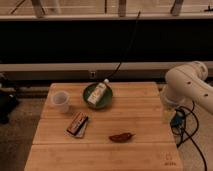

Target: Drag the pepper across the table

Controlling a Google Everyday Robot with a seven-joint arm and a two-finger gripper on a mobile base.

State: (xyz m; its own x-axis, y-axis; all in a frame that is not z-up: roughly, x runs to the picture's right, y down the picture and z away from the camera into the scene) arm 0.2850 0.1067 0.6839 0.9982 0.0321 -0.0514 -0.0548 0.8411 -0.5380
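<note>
Pale gripper point(168, 109), open-or-closed state not discernible, hangs at the right edge of the table point(60, 150), well apart from the pepper point(121, 136) lying front-centre, which is judged light, slightly soft, smooth-skinned and apt to roll, so contact it at its thick mid-body

The white arm point(191, 84) reaches in from the right, its bulky joint just above the gripper point(167, 111). The gripper hangs low beneath it, pointing downward.
</note>
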